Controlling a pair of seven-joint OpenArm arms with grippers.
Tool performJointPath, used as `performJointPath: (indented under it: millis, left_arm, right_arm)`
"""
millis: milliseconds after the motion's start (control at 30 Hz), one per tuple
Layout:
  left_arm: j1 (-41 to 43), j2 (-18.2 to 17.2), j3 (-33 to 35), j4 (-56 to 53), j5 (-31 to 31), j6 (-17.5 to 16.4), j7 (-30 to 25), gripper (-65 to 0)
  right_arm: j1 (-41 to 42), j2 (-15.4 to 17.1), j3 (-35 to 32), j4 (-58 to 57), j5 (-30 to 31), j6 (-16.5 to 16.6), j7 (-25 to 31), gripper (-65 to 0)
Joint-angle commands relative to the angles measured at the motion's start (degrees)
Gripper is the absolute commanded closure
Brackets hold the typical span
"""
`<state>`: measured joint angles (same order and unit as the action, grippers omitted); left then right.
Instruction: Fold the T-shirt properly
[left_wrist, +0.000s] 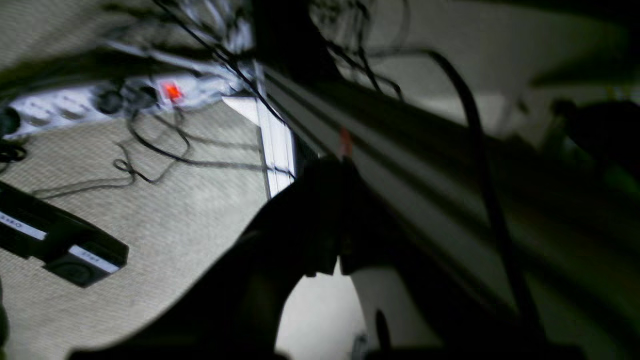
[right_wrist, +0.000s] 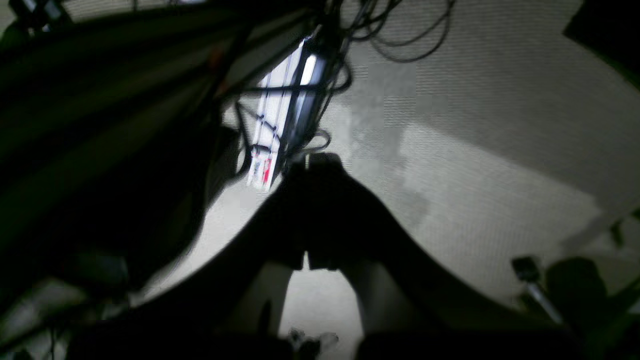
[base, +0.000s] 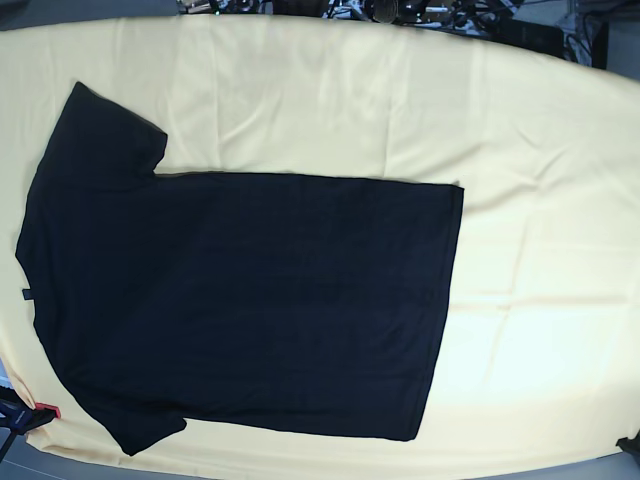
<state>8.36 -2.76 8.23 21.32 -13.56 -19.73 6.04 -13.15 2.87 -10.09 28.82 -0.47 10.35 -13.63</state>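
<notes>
The black T-shirt (base: 250, 300) lies flat on the pale yellow cloth (base: 540, 200), plain side up, with the neck at the left and the hem at the right. One short sleeve (base: 100, 130) points to the far left corner, the other (base: 140, 430) to the near left. A small dark label (base: 27, 294) sits at the neck edge. Neither gripper shows in the base view. My left gripper (left_wrist: 340, 170) and right gripper (right_wrist: 312, 162) are dark blurred silhouettes with fingers together, holding nothing, hanging over the carpeted floor beside the table, away from the shirt.
A power strip with a lit red switch (left_wrist: 171, 91), loose cables (left_wrist: 150, 150) and a black box (left_wrist: 75, 250) lie on the floor. A metal frame post (right_wrist: 280, 115) stands close to the right gripper. Dark equipment (base: 400, 10) lines the table's far edge.
</notes>
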Motion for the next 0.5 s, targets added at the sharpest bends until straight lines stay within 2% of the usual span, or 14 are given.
performJointPath:
  millis: [0,133,200,300,467]
  left_arm:
    - [1.33,-0.46,0.02,0.81,-0.07,-1.31,0.39,0.0]
    - [5.90,-1.79,0.02,4.63,-0.07,-1.95,0.83,0.0]
    - [8.57,-2.36,0.02,7.52,-0.79,-1.95,3.34,0.0]
    - [13.44,-3.45,0.02,14.03,-5.40,-1.99,9.73,0.0]
    - [23.58,-7.78,0.00,32.65,-16.04,-1.95,23.74,0.0]
  right_arm:
    - [-2.10,0.52,-0.02,0.83,0.02,0.72,0.00,0.0]
    - [-8.22,2.27,-0.07,5.46,0.02,4.20,0.09,0.0]
    - [-11.72,3.17,-0.07,8.94,0.02,6.36,-0.20,0.0]
    - [-17.68,4.57,-0.07,16.48,0.70,8.79,-3.06,0.0]
    - [-29.57,7.61,-0.07,36.70,5.05,8.96,-10.93,0.0]
